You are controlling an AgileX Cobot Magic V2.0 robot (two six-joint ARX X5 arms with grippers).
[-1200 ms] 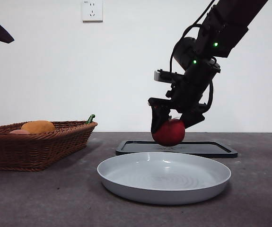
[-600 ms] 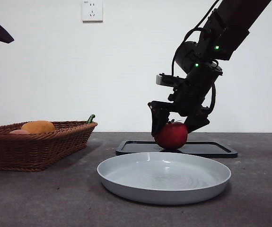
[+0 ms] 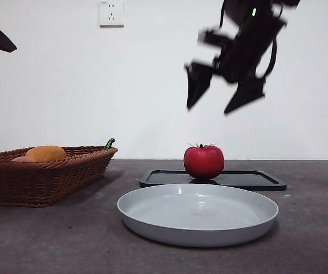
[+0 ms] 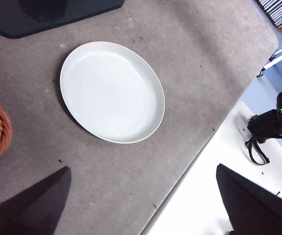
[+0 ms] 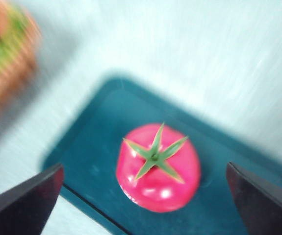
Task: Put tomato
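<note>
Overhead, the right end effector [image 3: 225,94] hangs in the air with its two black jaws spread wide and nothing between them; it appears blurred. Directly below it, well apart, the tomato [image 3: 203,161] sits upright on a flat dark tray [image 3: 255,179], touching only the tray. Judging by this, the placing looks done: the tomato is set down and let go, and what seems left is only for the arm to clear away. The tomato is round and glossy red, with a green star-shaped calyx [image 5: 155,155] on top and small bright highlights on its skin. Nearer the camera than the tray, a pale grey plate [image 3: 198,234] lies bare on the desk. Far off to one side stands a wicker basket [image 3: 44,182]. The left end effector [image 4: 143,203] waits elsewhere, jaws wide apart, holding nothing.
</note>
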